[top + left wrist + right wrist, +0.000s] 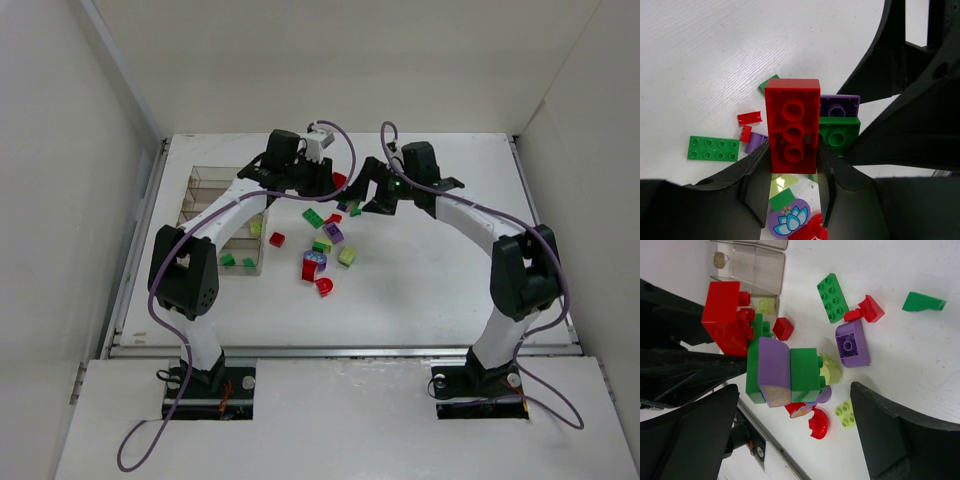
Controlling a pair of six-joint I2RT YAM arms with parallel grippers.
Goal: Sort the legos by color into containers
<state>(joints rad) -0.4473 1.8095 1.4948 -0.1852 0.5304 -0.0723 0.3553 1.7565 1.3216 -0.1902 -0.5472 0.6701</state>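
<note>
White arm links (228, 212), black joints (186, 280), trailing purple cables (151, 290).

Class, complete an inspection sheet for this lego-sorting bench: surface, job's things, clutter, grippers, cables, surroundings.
Surface: white table.
Job's things: loose legos mid-table; organizer box at left, a few bricks inside.
Clutter: nothing seen.
Grippers: left gripper shut on red brick; right gripper open over the legos.
Cables: purple cables loop along both arms.
Surroundings: white walls enclose the table.
</note>
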